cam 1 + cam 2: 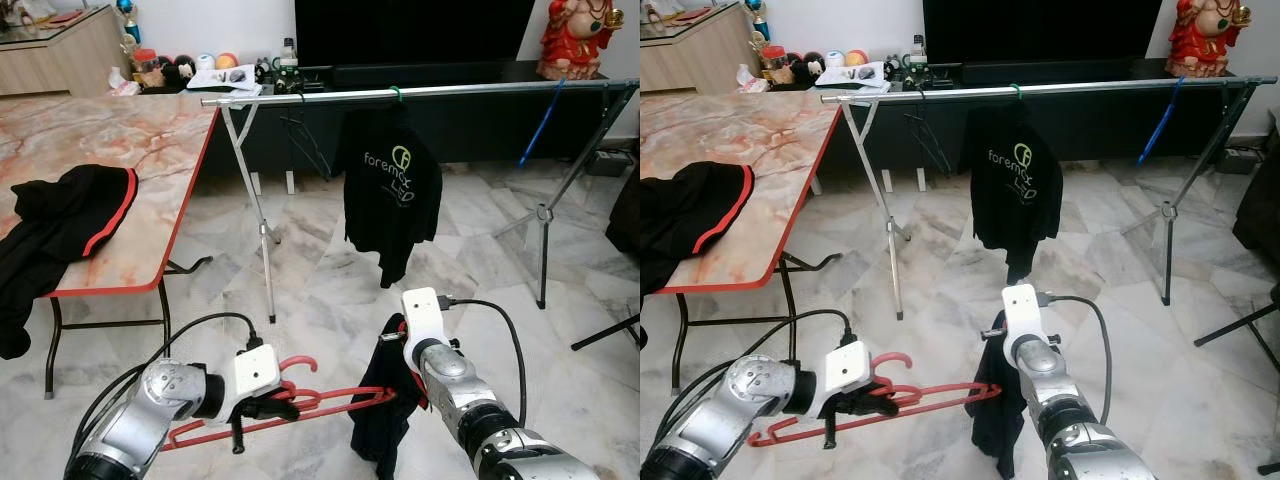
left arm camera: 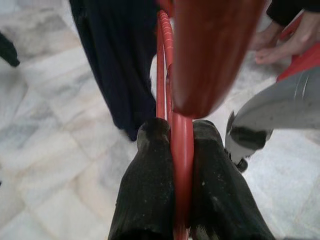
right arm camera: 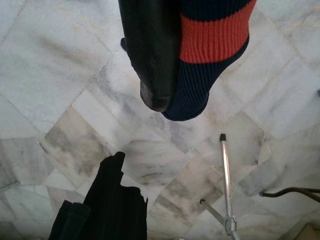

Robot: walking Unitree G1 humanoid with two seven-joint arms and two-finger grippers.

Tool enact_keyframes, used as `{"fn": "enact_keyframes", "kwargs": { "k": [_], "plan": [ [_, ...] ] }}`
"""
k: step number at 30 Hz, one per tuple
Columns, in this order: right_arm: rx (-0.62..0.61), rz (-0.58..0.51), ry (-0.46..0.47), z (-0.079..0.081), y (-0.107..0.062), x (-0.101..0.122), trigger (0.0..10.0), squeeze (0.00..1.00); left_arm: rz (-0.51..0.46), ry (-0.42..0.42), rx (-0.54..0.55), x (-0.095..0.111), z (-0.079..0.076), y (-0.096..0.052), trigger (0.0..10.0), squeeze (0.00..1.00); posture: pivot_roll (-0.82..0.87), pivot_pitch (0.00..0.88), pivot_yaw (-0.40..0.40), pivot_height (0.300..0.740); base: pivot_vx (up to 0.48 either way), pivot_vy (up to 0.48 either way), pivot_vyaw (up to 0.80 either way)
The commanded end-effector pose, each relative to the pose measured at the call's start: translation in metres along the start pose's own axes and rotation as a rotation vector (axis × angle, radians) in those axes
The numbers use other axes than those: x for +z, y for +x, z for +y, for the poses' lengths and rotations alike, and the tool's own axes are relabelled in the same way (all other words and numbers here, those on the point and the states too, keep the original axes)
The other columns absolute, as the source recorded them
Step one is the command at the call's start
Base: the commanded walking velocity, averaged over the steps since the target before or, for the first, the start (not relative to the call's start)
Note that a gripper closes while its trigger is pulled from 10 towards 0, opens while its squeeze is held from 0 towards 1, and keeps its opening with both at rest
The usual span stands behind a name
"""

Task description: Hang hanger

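Low at six o'clock, the left gripper (image 1: 262, 408) pinches the red hanger (image 1: 300, 402) level while the right gripper (image 3: 165, 60) pinches the dark garment (image 1: 385, 415), likely for threading it before reaching the rail (image 1: 420, 92) at twelve.

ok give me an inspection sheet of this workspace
surface: pale marble tile floor.
job's things: red plastic hanger; dark red-trimmed garment hanging from the right gripper; metal clothes rail.
clutter: black printed t-shirt on the rail; black red-edged jacket on the marble-pattern folding table.
grippers: left gripper shut on the hanger; right gripper pinches the garment's cuff.
cables: black cable at the right arm.
surroundings: black television, red figurine.
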State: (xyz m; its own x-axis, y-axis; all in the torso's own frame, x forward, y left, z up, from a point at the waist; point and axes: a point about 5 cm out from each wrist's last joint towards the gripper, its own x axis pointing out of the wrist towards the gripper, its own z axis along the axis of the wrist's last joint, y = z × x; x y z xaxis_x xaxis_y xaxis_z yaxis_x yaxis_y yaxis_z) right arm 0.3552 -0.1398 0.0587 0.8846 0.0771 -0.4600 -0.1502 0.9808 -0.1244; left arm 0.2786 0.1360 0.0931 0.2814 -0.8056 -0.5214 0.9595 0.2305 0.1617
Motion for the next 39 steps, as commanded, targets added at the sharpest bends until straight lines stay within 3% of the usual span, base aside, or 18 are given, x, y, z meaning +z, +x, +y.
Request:
{"fn": "enact_keyframes", "kwargs": {
  "k": [1, 6, 12, 23, 39],
  "plan": [
    [-0.007, -0.017, 0.019, 0.002, 0.001, 0.006, 10.0, 0.0, -0.018, 0.013, -0.032, 0.011, 0.0, 0.002, 10.0, 0.0, 0.1, 0.061, 0.03, 0.74, 0.0, 0.0, 0.0],
    [-0.017, -0.014, 0.073, 0.003, 0.0, 0.002, 10.0, 0.0, -0.089, -0.013, -0.066, 0.027, -0.006, 0.012, 10.0, 0.0, 0.1, 0.062, 0.029, 0.74, 0.0, 0.0, 0.0],
    [-0.016, -0.014, 0.071, 0.005, 0.0, 0.0, 10.0, 0.0, -0.096, -0.007, -0.043, 0.03, -0.009, 0.019, 10.0, 0.0, 0.1, 0.063, 0.031, 0.74, 0.0, 0.0, 0.0],
    [-0.02, 0.002, 0.074, 0.004, -0.001, -0.009, 10.0, 0.0, -0.085, -0.011, 0.074, 0.027, 0.0, 0.016, 10.0, 0.0, 0.1, 0.064, 0.034, 0.74, 0.0, 0.0, 0.0],
    [-0.046, 0.013, 0.076, -0.006, -0.003, -0.014, 10.0, 0.0, -0.052, -0.02, 0.085, 0.02, 0.0, 0.013, 10.0, 0.0, 0.11, 0.066, 0.034, 0.74, 0.0, 0.0, 0.0]
  ]
}}
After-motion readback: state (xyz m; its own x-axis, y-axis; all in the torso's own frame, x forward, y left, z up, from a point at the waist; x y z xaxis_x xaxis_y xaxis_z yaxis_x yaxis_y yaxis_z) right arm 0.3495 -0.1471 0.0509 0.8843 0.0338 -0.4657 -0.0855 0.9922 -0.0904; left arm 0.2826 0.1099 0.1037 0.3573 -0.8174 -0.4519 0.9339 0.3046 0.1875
